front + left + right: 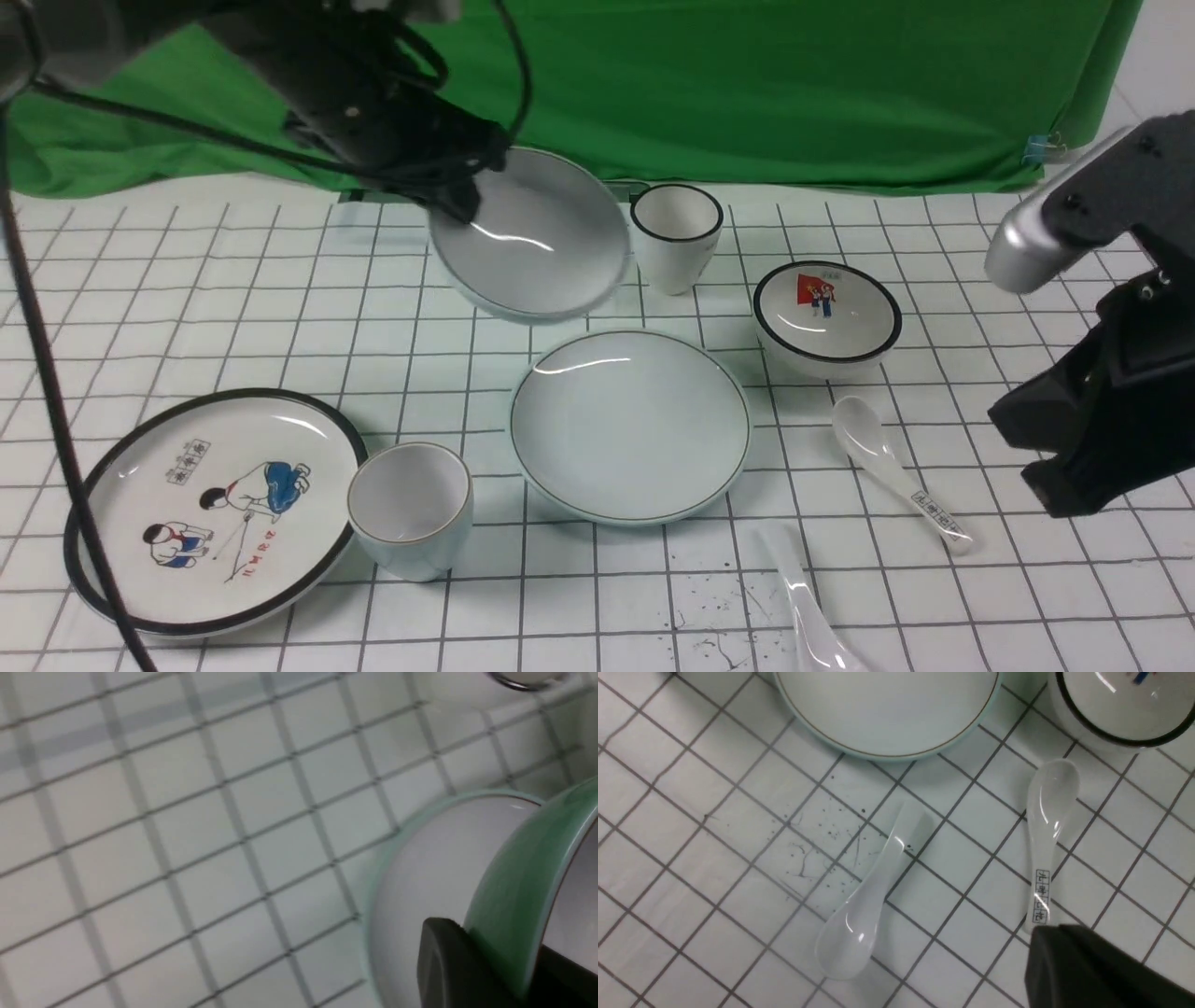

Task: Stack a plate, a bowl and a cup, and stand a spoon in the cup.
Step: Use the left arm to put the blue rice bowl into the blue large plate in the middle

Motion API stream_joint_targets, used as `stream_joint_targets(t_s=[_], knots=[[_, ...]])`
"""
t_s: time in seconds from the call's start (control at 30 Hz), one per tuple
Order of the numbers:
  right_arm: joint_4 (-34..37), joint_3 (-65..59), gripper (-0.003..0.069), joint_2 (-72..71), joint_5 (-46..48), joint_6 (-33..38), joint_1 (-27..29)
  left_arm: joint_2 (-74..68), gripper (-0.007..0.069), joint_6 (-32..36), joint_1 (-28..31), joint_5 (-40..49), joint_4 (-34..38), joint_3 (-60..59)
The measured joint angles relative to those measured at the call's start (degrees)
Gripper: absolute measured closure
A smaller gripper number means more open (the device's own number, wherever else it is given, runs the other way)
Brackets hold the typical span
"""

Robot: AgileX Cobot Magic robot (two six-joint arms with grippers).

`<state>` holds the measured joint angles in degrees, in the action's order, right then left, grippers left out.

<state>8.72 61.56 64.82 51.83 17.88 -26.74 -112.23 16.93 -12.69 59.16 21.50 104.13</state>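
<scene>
Pale bluish bowl (532, 238): the left claw (467, 191) grips its rim; right claw (1036, 457), seemingly, clenched empty.

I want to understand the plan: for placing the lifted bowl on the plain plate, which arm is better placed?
Left, probably: its hand already grips the bowl beside the plain plate; the right hand is shut, empty.

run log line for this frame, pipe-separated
left gripper: holds bowl, tilted | right gripper: shut, empty | plate: on table
</scene>
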Motion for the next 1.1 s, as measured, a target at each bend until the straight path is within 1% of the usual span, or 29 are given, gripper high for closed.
stream_joint_targets(t_s=[0.07,0.1,0.2,0.4,0.53,0.67,0.73,0.8,0.87,1.03,1.1], knots=[[0.0,1.7,0.0646,-0.5,0.9,0.4,0.0,-2.1,0.0626,1.8,-2.8,0.0,2.0,0.0],[0.0,1.8,0.0645,-0.6,0.9,0.6,0.0,-2.4,0.0626,2.0,-3.1,-0.1,2.1,0.0],[-0.1,2.3,0.0644,-2.3,1.2,1.4,0.0,-7.0,0.0626,2.9,-6.2,-1.6,2.3,0.0],[-0.9,2.4,0.0639,-3.2,1.6,1.5,0.0,-11.4,0.0626,2.9,-7.2,-4.3,2.3,-0.1],[-2.6,2.4,0.0638,-3.2,1.5,1.5,0.0,-13.9,0.0624,2.8,-7.3,-5.3,1.6,-0.1],[-3.1,2.4,0.0631,-3.2,1.1,1.5,0.0,-14.2,0.0599,2.2,-7.3,-5.5,-0.2,0.0],[-3.4,2.4,0.0627,-3.2,0.6,1.5,0.0,-14.4,0.0558,2.2,-7.3,-5.4,-1.6,0.0],[-4.0,2.4,0.0624,-3.2,0.0,1.5,0.0,-14.6,0.0490,1.8,-7.3,-5.0,-3.0,0.2],[-4.7,2.4,0.0622,-3.2,-0.8,1.5,0.0,-14.6,0.0410,0.2,-7.3,-2.9,-5.0,1.7],[-5.0,2.4,0.0618,-3.2,-2.3,1.5,0.0,-11.8,0.0174,-2.4,-7.3,5.0,-9.8,9.7],[-5.0,2.4,0.0617,-3.2,-2.8,1.5,0.0,-8.6,0.0103,-3.7,-7.3,7.9,-11.6,12.8]])
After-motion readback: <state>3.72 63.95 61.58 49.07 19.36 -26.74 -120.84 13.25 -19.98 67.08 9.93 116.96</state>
